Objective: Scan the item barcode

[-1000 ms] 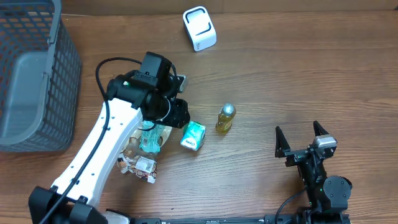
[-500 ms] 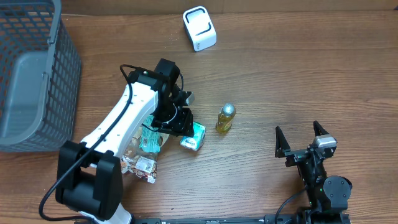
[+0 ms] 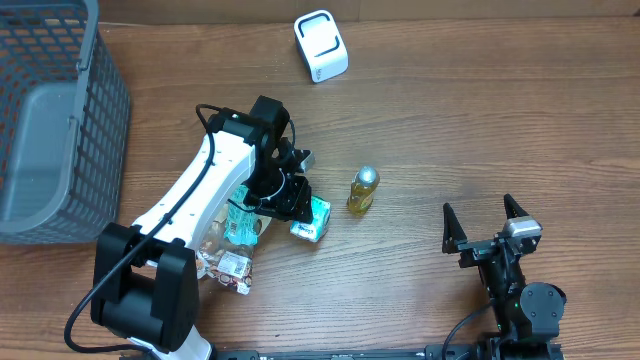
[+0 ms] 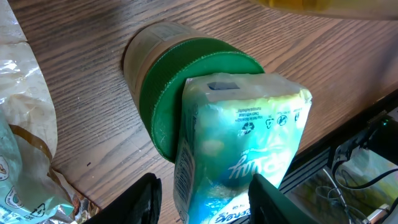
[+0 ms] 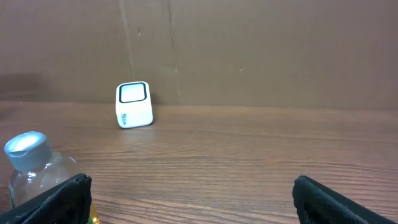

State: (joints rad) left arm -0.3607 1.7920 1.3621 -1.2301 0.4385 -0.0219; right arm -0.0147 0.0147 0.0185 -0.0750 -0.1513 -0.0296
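Note:
A green-and-white tissue pack (image 3: 313,221) lies on the wooden table; in the left wrist view the pack (image 4: 242,143) fills the middle, a barcode on its left side. My left gripper (image 3: 297,199) (image 4: 208,202) is down over it, open. One finger stands on each side. The right finger touches the pack, while a small gap shows at the left finger. The white scanner (image 3: 321,46) (image 5: 134,104) stands at the table's far edge. My right gripper (image 3: 485,222) (image 5: 199,199) rests open and empty near the front right.
A small bottle of yellow liquid (image 3: 363,190) (image 5: 31,168) stands just right of the pack. A tan cylinder with a green band (image 4: 186,87) lies behind it. Crinkly snack packets (image 3: 225,260) (image 4: 25,124) are piled to the left. A grey mesh basket (image 3: 60,130) stands far left.
The left arm has swung right and brought its gripper down over the tissue pack, then held still. The pack, bottle and right arm have not moved.

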